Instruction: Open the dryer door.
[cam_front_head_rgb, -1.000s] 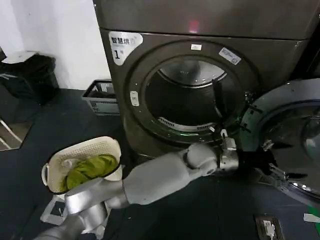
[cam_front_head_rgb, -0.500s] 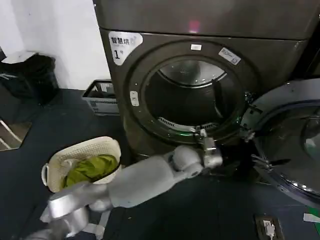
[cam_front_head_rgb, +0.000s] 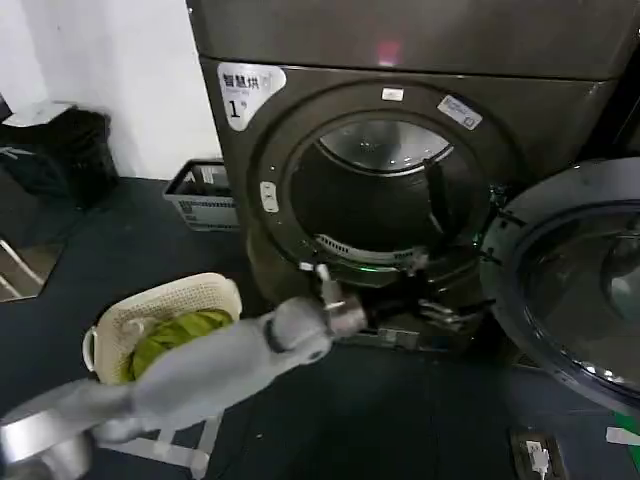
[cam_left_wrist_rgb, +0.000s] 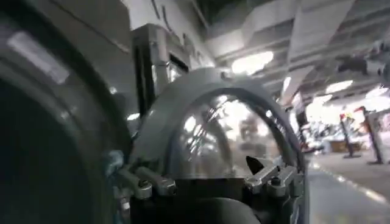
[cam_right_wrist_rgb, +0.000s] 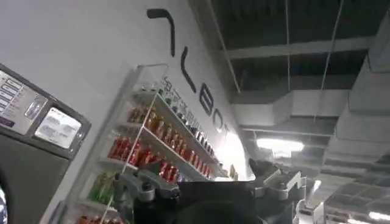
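The dryer door, a chrome ring around dark glass, stands swung wide open at the right of the grey-brown machine. The round drum opening is uncovered. My left arm reaches in from the lower left, and my left gripper hangs low in front of the opening's bottom rim, apart from the door. In the left wrist view the door fills the space ahead, and the left gripper is open with nothing between its fingers. My right gripper is open too, held away from the machine and facing a shop wall and ceiling.
A cream laundry basket with green cloth sits on the dark floor at the left. A grey crate and a black bag stand by the white wall. A shelf of bottles lines the wall in the right wrist view.
My left arm has pulled back to the left, away from the open door's edge and across the drum opening. The door has stayed wide open.
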